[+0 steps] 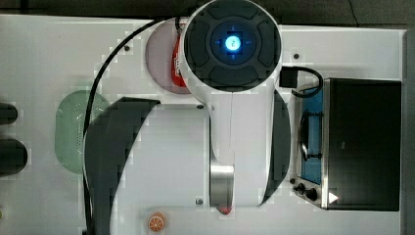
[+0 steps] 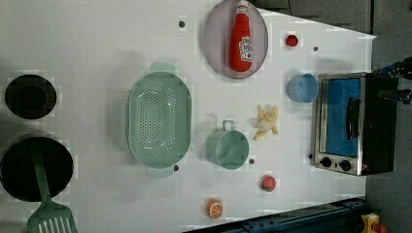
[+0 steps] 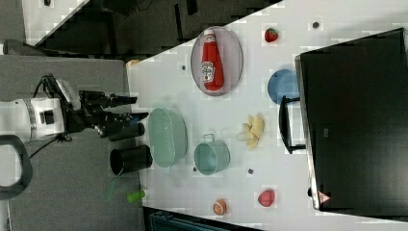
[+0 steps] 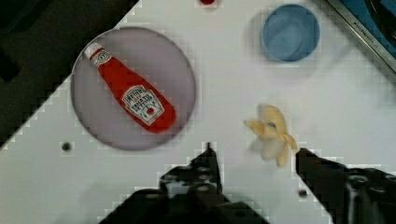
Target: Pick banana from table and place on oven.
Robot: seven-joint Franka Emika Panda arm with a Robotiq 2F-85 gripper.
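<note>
The peeled banana point(image 2: 267, 122) lies on the white table point(image 2: 97, 48), between a green cup point(image 2: 227, 148) and the oven point(image 2: 350, 124). The right view shows the banana point(image 3: 253, 131) just in front of the oven point(image 3: 356, 130), whose black top is bare. My gripper point(image 3: 138, 108) hangs well away from the table surface, open, with nothing in it. In the wrist view the banana point(image 4: 273, 133) lies ahead of the open gripper point(image 4: 254, 153), close to one dark fingertip point(image 4: 303, 156). In the top view my arm covers the table's middle, and the oven point(image 1: 364, 142) stands at the top view's right.
A blue cup point(image 2: 302, 88) stands beside the oven door. A ketchup bottle point(image 2: 241, 41) lies on a grey plate point(image 2: 216, 43). A green colander point(image 2: 159, 119), a strawberry point(image 2: 291, 40), a red fruit point(image 2: 267, 183) and an orange slice point(image 2: 214, 208) lie around. Black pots point(image 2: 30, 96) and a green spatula point(image 2: 48, 213) sit at the left view's left.
</note>
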